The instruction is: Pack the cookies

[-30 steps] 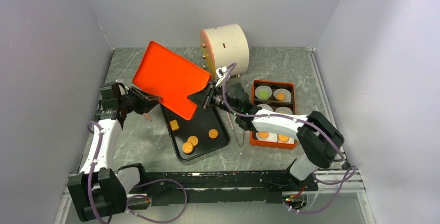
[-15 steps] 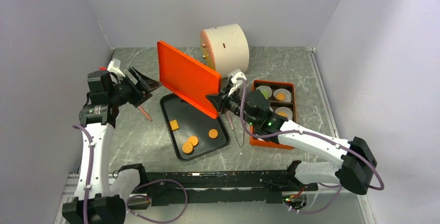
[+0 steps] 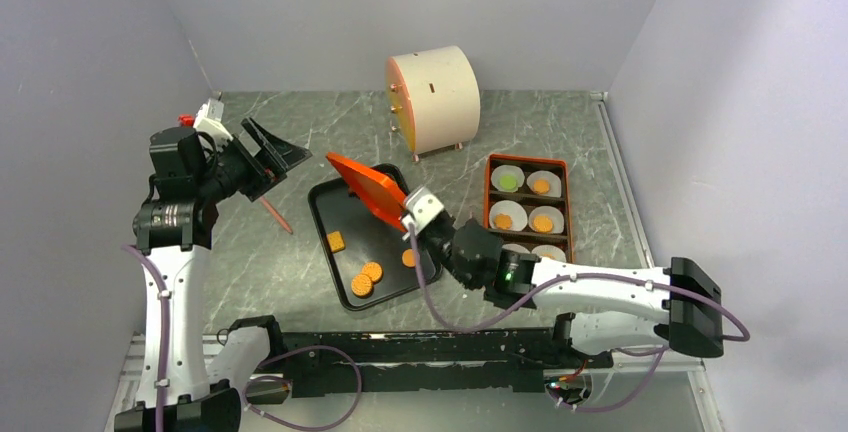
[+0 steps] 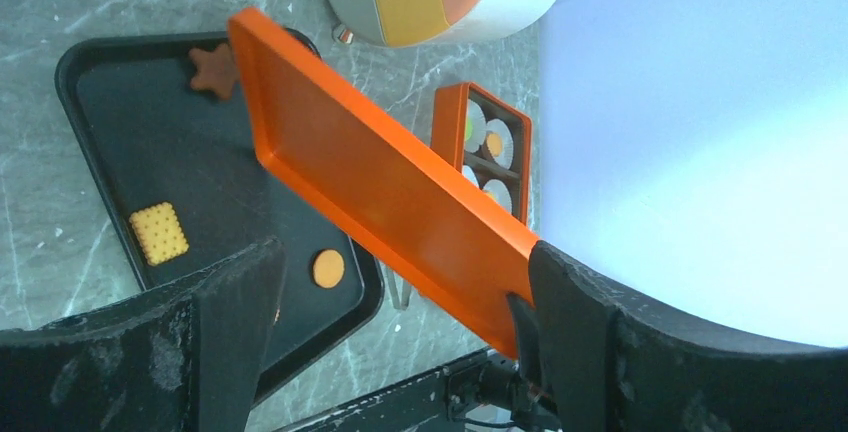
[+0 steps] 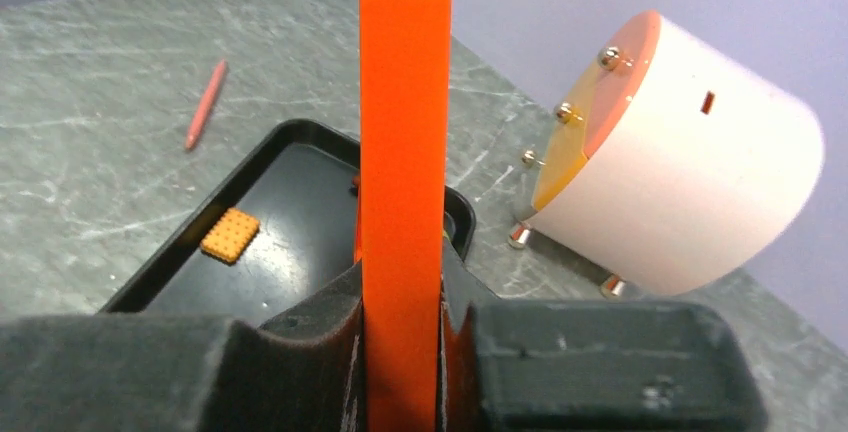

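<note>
Orange cookies lie in the black tray (image 3: 325,200): a square one (image 3: 336,242) and round ones (image 3: 372,271) (image 3: 409,258). The left wrist view adds a brown star (image 4: 212,67) at the tray's far corner. My right gripper (image 3: 410,217) is shut on an orange lid (image 3: 368,184), held on edge over the tray; it fills the jaws (image 5: 403,152). My left gripper (image 3: 272,157) hangs open left of the tray, apart from the lid (image 4: 380,177). The orange box (image 3: 488,192) holds white liners with a green cookie (image 3: 508,181) and orange ones (image 3: 541,186).
A white cylinder with an orange face (image 3: 433,100) stands behind the tray. A thin red stick (image 3: 275,215) lies on the marble table left of the tray. Grey walls close in the left, back and right sides.
My left gripper has opened, let go of the orange lid and risen. My right gripper has swung the lid nearer, turning it edge-on over the tray.
</note>
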You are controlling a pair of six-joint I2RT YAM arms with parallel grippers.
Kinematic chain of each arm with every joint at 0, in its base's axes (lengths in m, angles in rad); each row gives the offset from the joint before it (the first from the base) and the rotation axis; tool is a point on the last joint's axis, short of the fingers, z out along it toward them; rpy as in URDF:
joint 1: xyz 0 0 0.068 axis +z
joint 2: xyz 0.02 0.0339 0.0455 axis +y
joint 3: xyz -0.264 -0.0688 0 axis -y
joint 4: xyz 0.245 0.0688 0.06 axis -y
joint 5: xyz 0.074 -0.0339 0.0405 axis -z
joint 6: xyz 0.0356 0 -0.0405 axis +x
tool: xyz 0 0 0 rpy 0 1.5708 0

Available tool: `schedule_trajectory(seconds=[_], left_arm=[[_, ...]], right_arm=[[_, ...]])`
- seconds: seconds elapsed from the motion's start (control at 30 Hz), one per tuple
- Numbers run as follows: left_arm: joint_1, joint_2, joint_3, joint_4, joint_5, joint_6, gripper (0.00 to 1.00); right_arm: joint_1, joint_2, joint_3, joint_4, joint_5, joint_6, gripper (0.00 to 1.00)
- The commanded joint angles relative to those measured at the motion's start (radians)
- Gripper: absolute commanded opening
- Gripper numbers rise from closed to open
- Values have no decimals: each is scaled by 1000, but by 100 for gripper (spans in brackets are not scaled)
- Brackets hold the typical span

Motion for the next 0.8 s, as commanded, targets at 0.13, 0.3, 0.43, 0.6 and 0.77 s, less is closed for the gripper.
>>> schedule_trajectory(seconds=[0.13, 0.3, 0.43, 0.6, 0.77], left_arm=[[-5, -3, -57, 29, 69, -73, 95], [-20, -13, -114, 41, 72, -86, 95], [-23, -13, -150, 65, 91, -108, 95], [-23, 0, -131, 78, 104, -115, 95], [-23, 5, -110, 69, 84, -102, 95]], right_arm=[[134, 65, -23, 379, 281, -389, 0], [221, 131, -51, 626, 311, -620, 0], [286, 214, -58, 855, 312, -845, 0], [336, 366, -52, 1103, 303, -1114, 0], [365, 489, -22, 1294, 305, -1291, 0]])
